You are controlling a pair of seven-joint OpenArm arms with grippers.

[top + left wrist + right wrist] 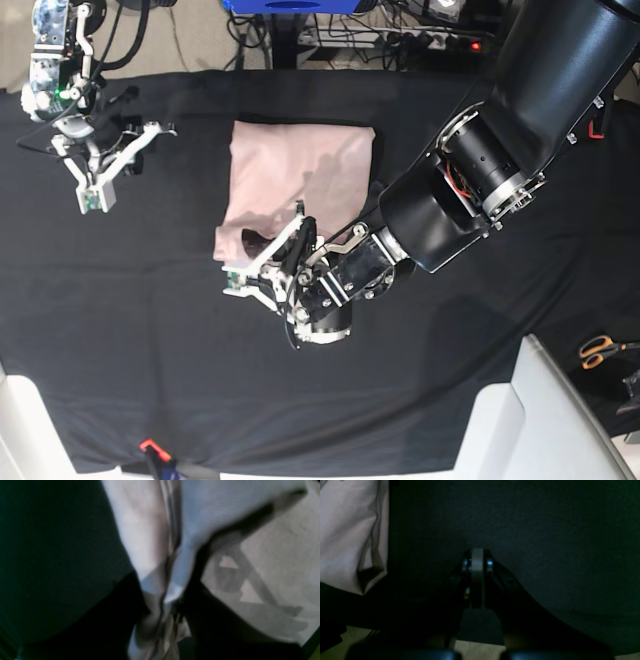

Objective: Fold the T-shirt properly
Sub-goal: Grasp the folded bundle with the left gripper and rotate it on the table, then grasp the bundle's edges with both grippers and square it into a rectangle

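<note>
— Pink T-shirt [300,175]: partly folded, lying on black table cloth [480,340]. Left gripper [262,262]?
— Opening slightly at T-shirt's near edge, cloth bunched. Right gripper [95,190]: closed, empty, well apart from T-shirt.

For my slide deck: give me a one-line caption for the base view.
Left gripper opens slightly at the near edge of the folded pink T-shirt on the black cloth; right gripper hovers apart.

A black table cloth [480,350] covers the wide work surface. Beyond its far edge lies a pale floor strewn with dark cables [410,25] and a blue base [290,5]. Orange-handled scissors [600,350] rest at the right — beside a white panel [560,420].
</note>
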